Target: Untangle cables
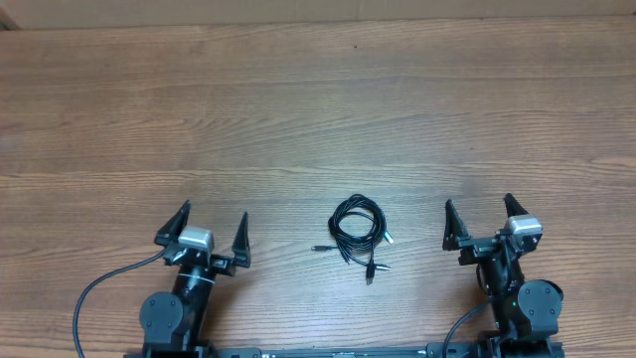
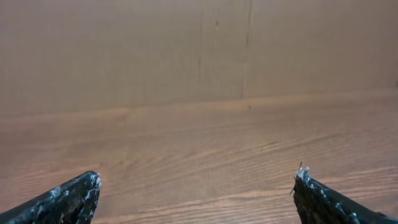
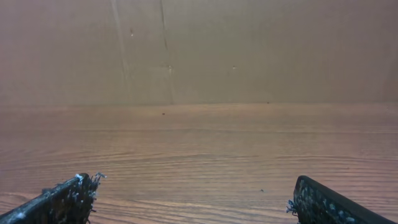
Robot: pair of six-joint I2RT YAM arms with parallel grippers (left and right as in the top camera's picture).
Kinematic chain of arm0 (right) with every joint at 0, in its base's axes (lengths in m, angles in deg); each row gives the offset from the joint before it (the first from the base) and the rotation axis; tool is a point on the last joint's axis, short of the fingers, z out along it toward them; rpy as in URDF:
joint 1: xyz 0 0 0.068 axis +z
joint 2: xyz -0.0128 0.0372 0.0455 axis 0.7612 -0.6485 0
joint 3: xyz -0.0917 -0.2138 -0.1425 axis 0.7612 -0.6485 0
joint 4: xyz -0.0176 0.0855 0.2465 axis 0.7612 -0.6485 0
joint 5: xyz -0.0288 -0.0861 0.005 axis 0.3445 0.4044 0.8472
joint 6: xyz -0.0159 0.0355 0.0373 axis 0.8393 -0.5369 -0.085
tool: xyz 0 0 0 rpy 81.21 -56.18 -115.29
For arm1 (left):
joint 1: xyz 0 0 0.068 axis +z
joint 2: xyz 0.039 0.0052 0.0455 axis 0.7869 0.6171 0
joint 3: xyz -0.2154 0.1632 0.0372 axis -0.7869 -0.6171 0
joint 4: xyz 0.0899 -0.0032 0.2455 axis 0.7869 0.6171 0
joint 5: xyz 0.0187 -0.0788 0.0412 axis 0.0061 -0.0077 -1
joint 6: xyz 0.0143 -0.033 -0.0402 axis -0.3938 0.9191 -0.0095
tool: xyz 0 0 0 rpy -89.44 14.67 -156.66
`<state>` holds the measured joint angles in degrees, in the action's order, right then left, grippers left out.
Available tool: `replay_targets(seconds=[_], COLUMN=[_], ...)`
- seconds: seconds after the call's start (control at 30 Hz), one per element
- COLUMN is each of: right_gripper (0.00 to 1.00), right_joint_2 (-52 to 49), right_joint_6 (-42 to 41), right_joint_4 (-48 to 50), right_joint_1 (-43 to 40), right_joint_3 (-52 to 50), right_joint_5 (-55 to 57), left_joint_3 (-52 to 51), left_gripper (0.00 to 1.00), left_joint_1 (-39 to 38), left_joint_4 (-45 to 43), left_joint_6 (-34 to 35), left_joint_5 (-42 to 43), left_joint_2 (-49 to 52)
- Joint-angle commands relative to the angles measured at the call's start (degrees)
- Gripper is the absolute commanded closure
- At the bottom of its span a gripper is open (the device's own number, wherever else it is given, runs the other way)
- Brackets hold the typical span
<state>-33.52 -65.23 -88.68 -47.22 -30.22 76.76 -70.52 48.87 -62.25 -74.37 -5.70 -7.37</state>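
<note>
Lying tangled, cables (image 1: 358,231) sit between both open pincers.

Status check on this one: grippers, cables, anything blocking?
Left gripper open, empty. Right gripper open, empty. Cables coiled in one bundle on table between the arms, untouched. Nothing in the way.

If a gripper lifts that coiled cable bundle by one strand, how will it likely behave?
The cables look thin and loosely coiled, so probably floppy: loops would sag and drag along. The plug ends sticking out would likely dangle. Probably very light.
</note>
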Motion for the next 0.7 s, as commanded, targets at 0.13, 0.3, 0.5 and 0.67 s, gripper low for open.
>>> replay_targets(seconds=[0.13, 0.3, 0.5, 0.67], right_gripper=[0.0, 0.0, 0.0, 0.0], right_joint_2=[0.68, 0.68, 0.68, 0.68], right_joint_6=[0.26, 0.26, 0.26, 0.26], right_joint_4=[0.2, 0.2, 0.2, 0.2], right_joint_1=[0.22, 0.22, 0.22, 0.22], right_joint_3=[-0.61, -0.61, -0.61, -0.61], right_joint_5=[0.5, 0.5, 0.5, 0.5], left_joint_3=[5.35, 14.29, 23.82, 34.1], left_gripper=[0.0, 0.0, 0.0, 0.0], left_joint_1=[-0.37, -0.37, -0.37, -0.37], left_joint_4=[1.14, 10.58, 18.62, 23.89], left_joint_6=[2.62, 2.8, 3.65, 4.07], left_joint_5=[-0.2, -0.39, -0.33, 2.54], left_joint_2=[-0.46, 0.81, 7.15, 17.64])
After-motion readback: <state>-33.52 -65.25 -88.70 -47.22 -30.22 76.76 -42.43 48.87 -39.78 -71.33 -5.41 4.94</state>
